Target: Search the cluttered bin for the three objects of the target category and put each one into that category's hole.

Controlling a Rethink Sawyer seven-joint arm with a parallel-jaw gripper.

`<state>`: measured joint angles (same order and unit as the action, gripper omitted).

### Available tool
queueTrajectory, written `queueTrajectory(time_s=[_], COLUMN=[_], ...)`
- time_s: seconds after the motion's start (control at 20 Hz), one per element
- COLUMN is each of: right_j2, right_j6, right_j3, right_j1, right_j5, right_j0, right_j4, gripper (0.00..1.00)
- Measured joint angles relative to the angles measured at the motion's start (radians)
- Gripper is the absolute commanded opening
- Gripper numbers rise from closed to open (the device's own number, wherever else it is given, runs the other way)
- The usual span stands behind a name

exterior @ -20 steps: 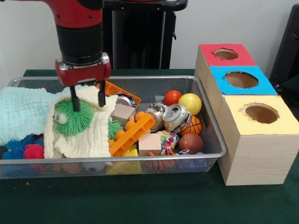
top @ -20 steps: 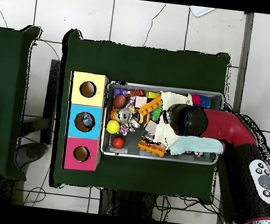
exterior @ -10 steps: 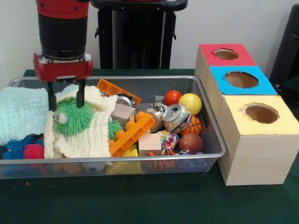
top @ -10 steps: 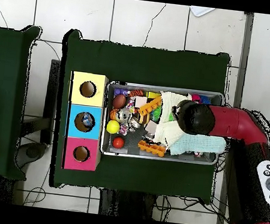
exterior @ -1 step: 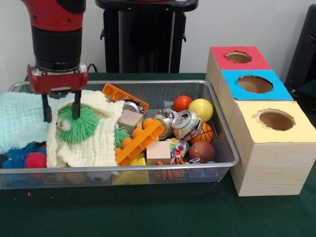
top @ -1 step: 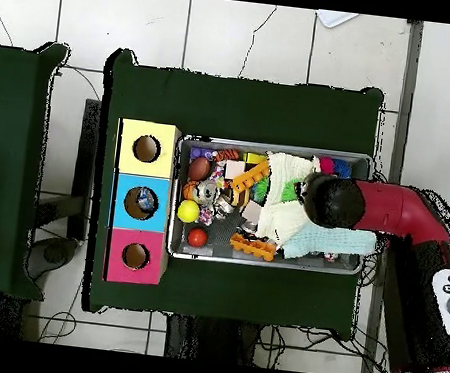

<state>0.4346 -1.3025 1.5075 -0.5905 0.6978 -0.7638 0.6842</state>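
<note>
Silver wire mesh bin [exterior @ -1 step: 224,143] holds balls, crushed can [exterior @ -1 step: 186,123], blocks, cream knit cloth [exterior @ -1 step: 94,143]. Green fuzzy googly-eyed toy [exterior @ -1 step: 76,123] in cloth fold, partly hidden. Gripper [exterior @ -1 step: 61,112] spread, empty, above toy.

My arm [exterior @ -1 step: 56,29] was a glossy red shell over a thick black cylindrical wrist section, ending in a red flange with a silver band. Two slim black fingers [exterior @ -1 step: 47,109] hung from the gripper [exterior @ -1 step: 61,109]. From overhead, the arm [top @ -1 step: 397,209] showed a grey panel with round buttons.
</note>
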Motion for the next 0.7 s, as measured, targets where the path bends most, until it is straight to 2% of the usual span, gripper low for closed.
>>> queueTrajectory(time_s=[0.45,0.7], right_j2=[-0.027,-0.042], right_j6=[0.0,0.0], right_j3=[-0.001,-0.026], right_j1=[0.052,0.094], right_j5=[-0.008,-0.103], right_j0=[0.001,0.004], right_j4=[0.1,0.18], gripper=[1.0,1.0])
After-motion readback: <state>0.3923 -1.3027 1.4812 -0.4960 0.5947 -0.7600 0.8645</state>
